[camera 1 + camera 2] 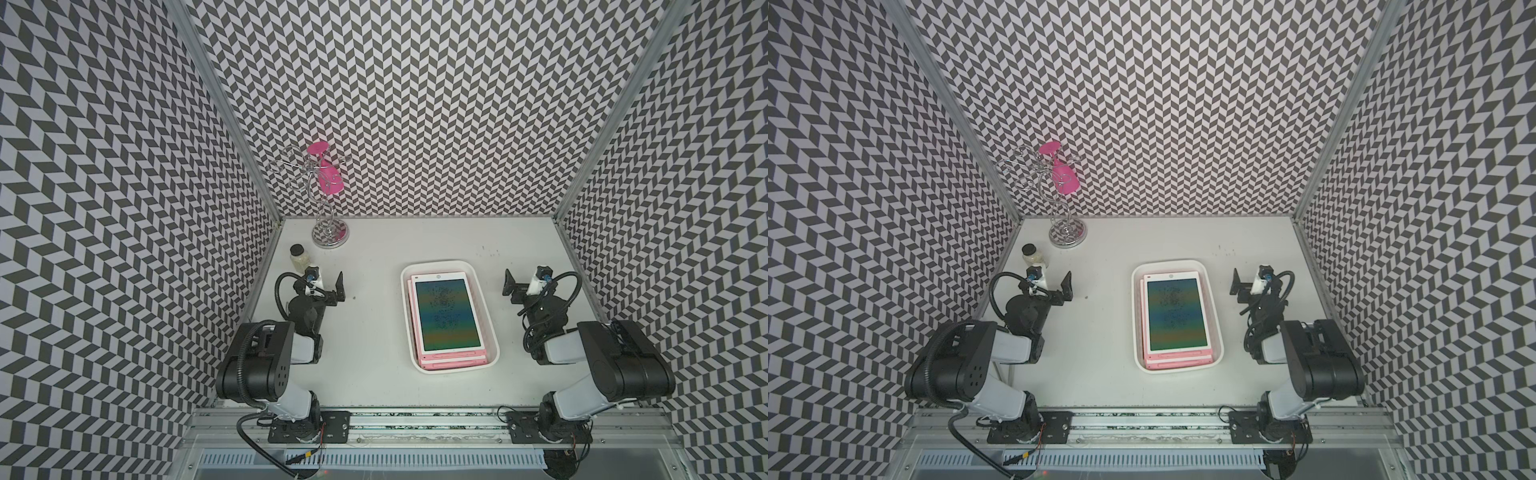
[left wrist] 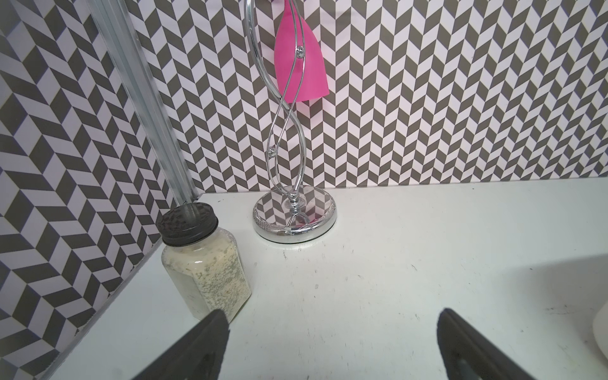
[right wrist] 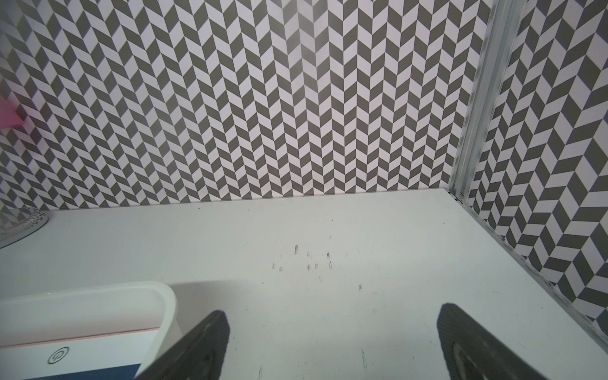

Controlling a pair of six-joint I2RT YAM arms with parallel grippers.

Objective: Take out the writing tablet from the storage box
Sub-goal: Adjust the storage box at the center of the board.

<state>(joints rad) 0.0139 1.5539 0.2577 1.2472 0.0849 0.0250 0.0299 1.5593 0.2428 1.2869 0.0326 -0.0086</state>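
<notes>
The storage box (image 1: 405, 291), a shallow white tray, lies on the table between the two arms in both top views, its rim (image 1: 1136, 299) rounded. Inside it lies a pink-framed writing tablet (image 1: 446, 316) with a dark screen, on top of another pink one. The right wrist view shows a corner of the box (image 3: 164, 296) and the tablet's top end (image 3: 82, 355). My left gripper (image 1: 326, 280) hovers open, left of the box and well apart from it. My right gripper (image 1: 524, 280) hovers open just right of the box. Both hold nothing, as the wrist views show for the left gripper (image 2: 332, 316) and the right gripper (image 3: 332, 312).
A glass jar (image 2: 204, 263) with a black lid stands close by my left gripper at the left wall. A chrome wire stand (image 1: 330, 239) carrying an upturned pink glass (image 1: 328, 178) stands at the back left. Patterned walls close in three sides.
</notes>
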